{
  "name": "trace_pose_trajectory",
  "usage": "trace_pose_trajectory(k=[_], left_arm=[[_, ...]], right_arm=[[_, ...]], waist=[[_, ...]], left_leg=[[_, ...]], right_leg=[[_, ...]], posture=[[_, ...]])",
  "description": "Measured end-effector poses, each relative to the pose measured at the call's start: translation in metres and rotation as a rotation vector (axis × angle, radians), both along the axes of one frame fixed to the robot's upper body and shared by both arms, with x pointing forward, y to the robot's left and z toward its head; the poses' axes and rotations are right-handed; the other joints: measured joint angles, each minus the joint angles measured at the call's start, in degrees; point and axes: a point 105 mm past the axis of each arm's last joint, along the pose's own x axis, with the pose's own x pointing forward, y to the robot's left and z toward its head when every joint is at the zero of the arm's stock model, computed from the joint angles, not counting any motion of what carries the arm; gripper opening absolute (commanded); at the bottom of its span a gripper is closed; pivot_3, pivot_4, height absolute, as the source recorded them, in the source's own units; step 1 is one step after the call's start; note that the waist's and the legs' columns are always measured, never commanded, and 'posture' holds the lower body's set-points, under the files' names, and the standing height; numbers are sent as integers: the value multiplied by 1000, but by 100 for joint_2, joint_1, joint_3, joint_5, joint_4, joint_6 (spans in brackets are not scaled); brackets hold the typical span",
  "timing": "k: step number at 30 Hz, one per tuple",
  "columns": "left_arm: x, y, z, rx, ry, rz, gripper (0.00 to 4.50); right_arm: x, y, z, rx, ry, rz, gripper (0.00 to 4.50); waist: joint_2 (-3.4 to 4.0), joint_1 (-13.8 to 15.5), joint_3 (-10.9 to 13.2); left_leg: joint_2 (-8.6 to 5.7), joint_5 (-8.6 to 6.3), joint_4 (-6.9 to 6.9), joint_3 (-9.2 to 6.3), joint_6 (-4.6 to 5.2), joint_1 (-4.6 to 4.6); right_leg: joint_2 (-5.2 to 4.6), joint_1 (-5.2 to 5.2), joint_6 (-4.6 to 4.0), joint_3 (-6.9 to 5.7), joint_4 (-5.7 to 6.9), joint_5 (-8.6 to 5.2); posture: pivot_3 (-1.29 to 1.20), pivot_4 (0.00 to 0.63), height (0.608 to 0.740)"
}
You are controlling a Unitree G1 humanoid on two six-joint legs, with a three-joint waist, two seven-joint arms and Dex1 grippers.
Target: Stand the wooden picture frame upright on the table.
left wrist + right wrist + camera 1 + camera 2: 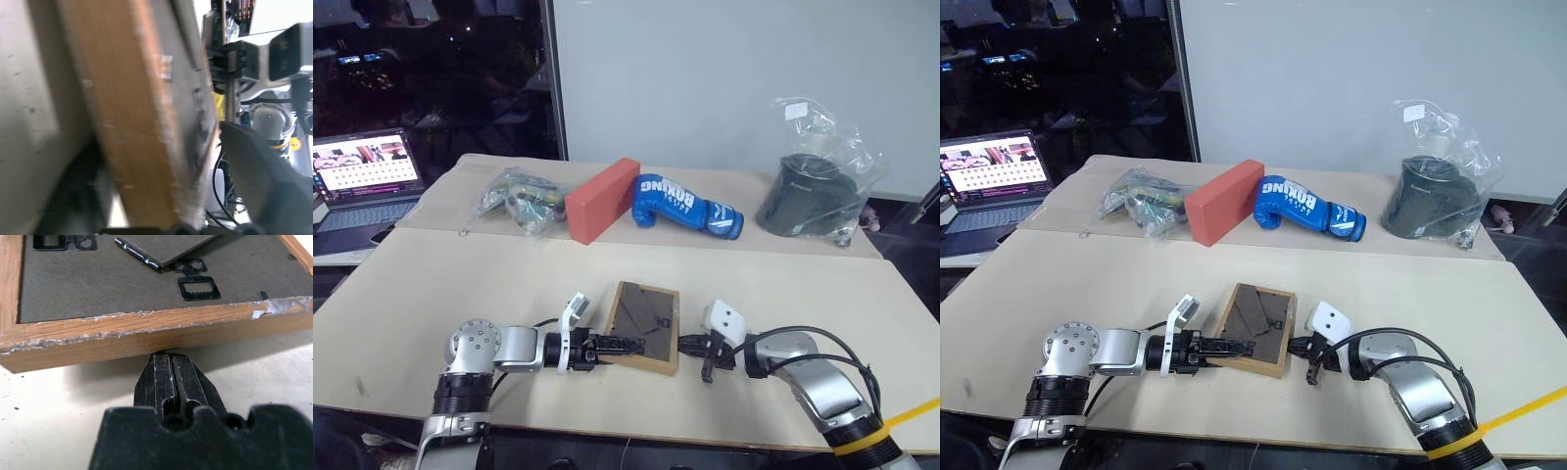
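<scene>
Left gripper [619,345] at lower centre of the head view, fingers straddling the left edge of the wooden picture frame [646,323], one finger over the dark back, one beneath; jaws part-open around the rail, firm grip or not cannot be told; left wrist view shows the wood edge between the two dark fingers. Right gripper [172,374] pinched fully shut, holding nothing, tips pushed against the underside of the frame's right edge. Frame lies back-up, slightly propped, on the near half of the table [460,284], lower centre; fold-out stand [164,246] partly lifted off the back.

Further out, upper centre: red-orange block [602,199], blue boxing glove [685,208], two plastic bags either side; laptop [367,181] far left.

Risks: frame likely slips from the loose left straddle when tilted up; right tips may skid under the rail and shove the frame sideways; stand not fully out, so the upright frame could fall flat.
</scene>
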Motion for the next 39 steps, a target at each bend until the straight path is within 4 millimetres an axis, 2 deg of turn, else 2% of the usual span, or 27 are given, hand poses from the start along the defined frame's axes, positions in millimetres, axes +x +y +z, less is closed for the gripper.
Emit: trace_pose_trajectory(k=[2, 3, 7, 9, 11, 12, 13, 14, 16, 17, 20, 23, 29, 33, 36, 39], left_arm=[[-1, 0, 2, -38, 23, -1, 1323], [-1, -1, 4, -53, 21, -10, 1226], [1, 1, 7, -49, 12, -5, 1180], [4, 2, 11, -57, -6, 8, 1180], [7, 4, 19, -39, -69, 14, 1180], [10, 7, 22, 14, -134, 14, 1180], [12, 10, 27, 81, -231, 3, 1180], [13, 9, 31, 103, -280, -10, 1180], [20, 4, 38, 142, -423, -7, 1180], [24, 1, 41, 147, -480, 2, 1180], [21, -8, 56, 75, -572, -45, 1180], [20, -9, 63, 65, -604, -68, 1180], [19, -5, 60, 86, -579, -72, 1180], [14, -11, 58, 6, -444, -105, 1180], [11, -18, 65, -62, -366, -147, 1180], [12, -15, 73, -83, -326, -163, 1180]], right_arm=[[1, -2, 1, -2, -3, -5, 0], [1, -3, 1, -4, 0, -14, 0], [8, -26, 8, -40, -4, -86, 0], [11, -43, 20, -32, -8, -126, 0], [15, -57, 38, 34, 4, -178, 587], [17, -62, 52, 91, 7, -199, 727], [18, -66, 75, 167, -4, -205, 1082], [18, -66, 86, 195, -17, -196, 1440], [15, -51, 111, 266, -38, -131, 2158], [13, -41, 117, 288, -44, -96, 2375], [9, -9, 118, 326, -18, -7, 3510], [7, 11, 113, 325, 13, 51, 4462], [13, 28, 114, 321, 18, 111, 4462], [1, 41, 118, 349, 28, 216, 4462], [-11, 50, 122, 352, 27, 296, 4462], [-18, 53, 123, 336, 13, 340, 4462]], waist=[[-1, -6, 1], [-2, -4, 2], [-3, 0, 4], [-4, 4, 7], [-3, -4, 23], [-3, -19, 31], [-2, -43, 31], [-2, -48, 30], [-3, -67, 31], [-5, -78, 33], [-5, -104, 34], [-4, -106, 35], [0, -104, 37], [1, -72, 39], [2, -80, 40], [3, -109, 40]], left_leg=[[0, 0, 1, -2, 0, -9], [0, 0, 2, -3, 0, -13], [-2, 0, 7, -3, 0, -21], [-2, 0, 7, -4, 0, -26], [-2, 1, 7, -5, 0, -42], [-2, 2, 6, -5, -1, -49], [-2, 2, 3, -6, -1, -46], [-2, 2, 0, -7, -1, -44], [-2, 2, 0, -8, -1, -43], [-1, 2, 0, -9, -1, -46], [-2, 2, 3, -9, 0, -58], [-2, 4, 6, -9, 3, -77], [-2, 7, 9, -12, 8, -109], [-2, 8, 13, -22, 9, -122], [-2, 8, 23, -43, 10, -133], [-2, 9, 24, -54, 9, -132]], right_leg=[[0, -6, 1, -2, 0, -1], [0, -7, 1, -4, 0, -1], [-1, -14, 3, -3, 0, 1], [0, -20, 3, -4, 0, 1], [0, -34, -11, -2, 1, 11], [1, -41, -24, -1, 1, 21], [1, -38, -32, -1, 0, 26], [1, -33, -32, -3, -2, 26], [1, -32, -33, -4, -6, 25], [1, -34, -33, -4, -6, 25], [1, -43, -31, -4, -6, 24], [1, -61, -28, -4, -4, 25], [1, -88, -27, -7, 1, 27], [2, -90, -25, -21, 3, 26], [3, -91, -26, -38, 5, 27], [6, -91, -26, -46, 11, 27]], posture=[[0, 150, 723], [0, 150, 723], [0, 150, 723], [0, 150, 723], [0, 150, 723], [0, 150, 723], [0, 150, 723], [0, 150, 723], [0, 150, 723], [0, 150, 723], [0, 150, 723], [0, 150, 723], [0, 150, 723], [0, 150, 723], [0, 150, 723], [0, 150, 723]])
